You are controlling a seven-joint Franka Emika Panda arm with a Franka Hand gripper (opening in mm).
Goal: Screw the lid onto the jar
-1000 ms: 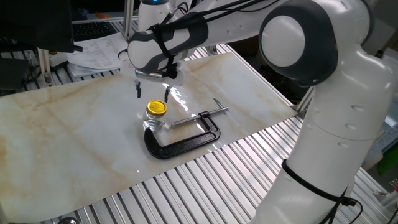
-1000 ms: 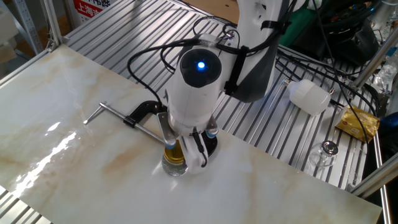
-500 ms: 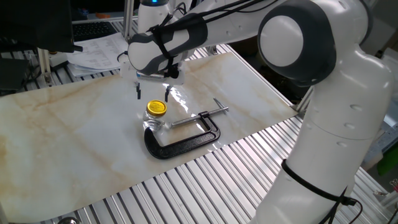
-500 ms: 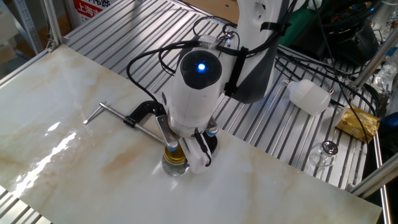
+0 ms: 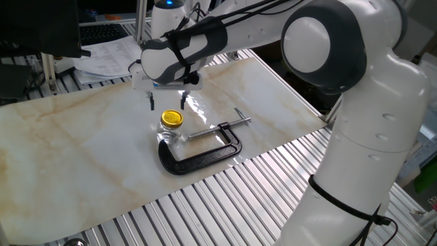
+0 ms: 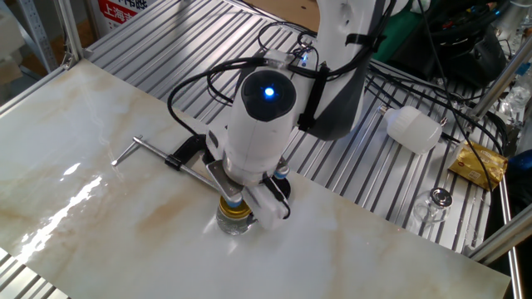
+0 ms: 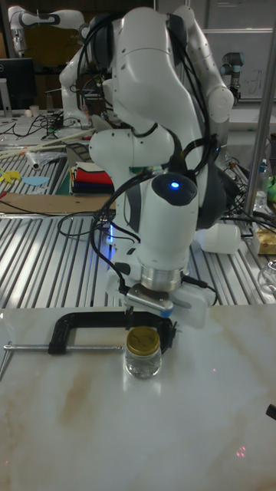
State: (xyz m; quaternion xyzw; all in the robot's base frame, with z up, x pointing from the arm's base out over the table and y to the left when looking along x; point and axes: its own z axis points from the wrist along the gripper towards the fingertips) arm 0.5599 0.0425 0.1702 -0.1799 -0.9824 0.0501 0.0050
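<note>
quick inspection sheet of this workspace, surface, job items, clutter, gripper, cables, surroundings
surface: marble-pattern board lying on a slatted metal table.
job's things: clear jar upright on the board, yellow lid sitting on its mouth; how far it is screwed on cannot be told.
clutter: black C-clamp on the board right beside the jar, silver screw pointing toward it.
gripper: gripper open, just above the lid, fingers apart and not touching it.
cables: black cables looped around the wrist.
surroundings: white plastic bottle and a yellow packet on the slats, papers at the far edge.
</note>
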